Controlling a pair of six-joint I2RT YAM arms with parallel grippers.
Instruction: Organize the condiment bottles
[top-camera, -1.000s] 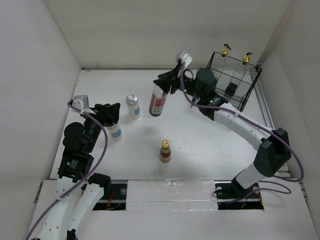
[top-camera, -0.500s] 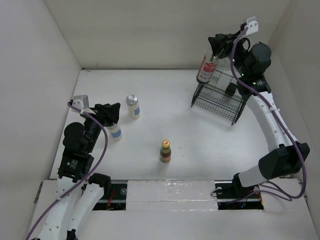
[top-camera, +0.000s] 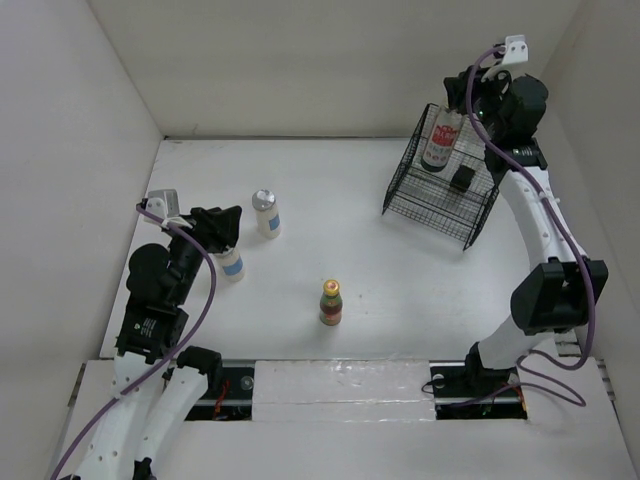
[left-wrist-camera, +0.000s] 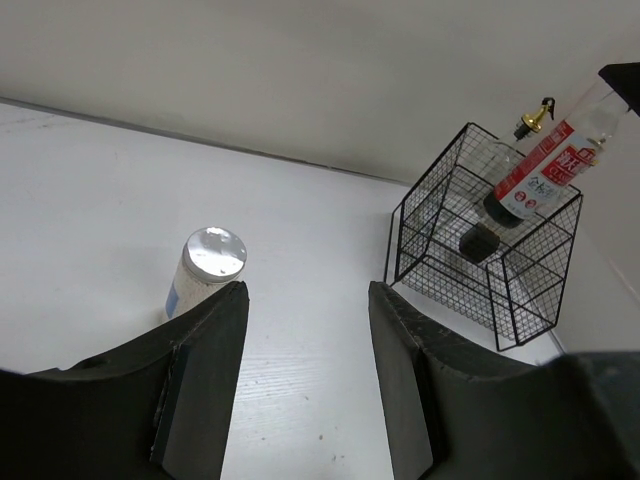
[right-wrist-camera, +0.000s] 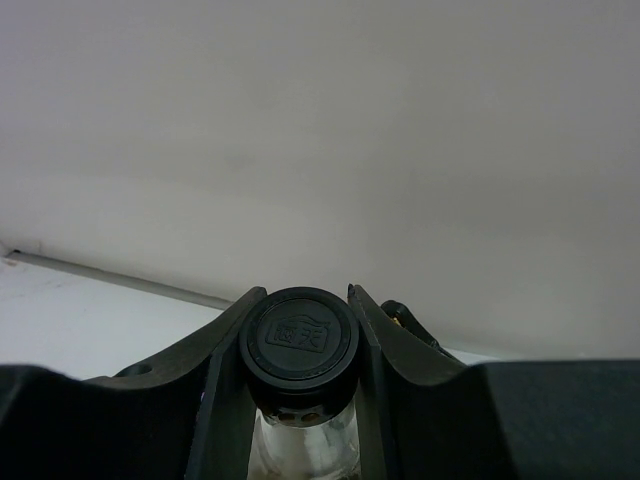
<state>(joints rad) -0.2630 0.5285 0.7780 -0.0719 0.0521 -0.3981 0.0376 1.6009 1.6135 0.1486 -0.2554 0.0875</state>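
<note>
My right gripper (top-camera: 452, 106) is shut on the black cap (right-wrist-camera: 299, 335) of the dark red-labelled bottle (top-camera: 440, 142). It holds the bottle tilted over the black wire basket (top-camera: 430, 205), and in the left wrist view the bottle's (left-wrist-camera: 545, 168) lower end sits inside the basket's (left-wrist-camera: 520, 290) top. A gold pourer (left-wrist-camera: 535, 115) of one glass bottle shows behind the basket. My left gripper (top-camera: 226, 226) is open and empty, just above one white blue-labelled bottle (top-camera: 232, 265). The other white bottle (top-camera: 266, 213) (left-wrist-camera: 208, 265) stands beside it. The small yellow-capped bottle (top-camera: 331, 302) stands mid-table.
A small dark object (top-camera: 461, 178) lies inside the basket. White walls enclose the table on the left, back and right. The basket stands at the back right corner.
My right gripper has carried the dark red-labelled bottle from the back middle of the table up and right to the basket. The left arm has not moved.
</note>
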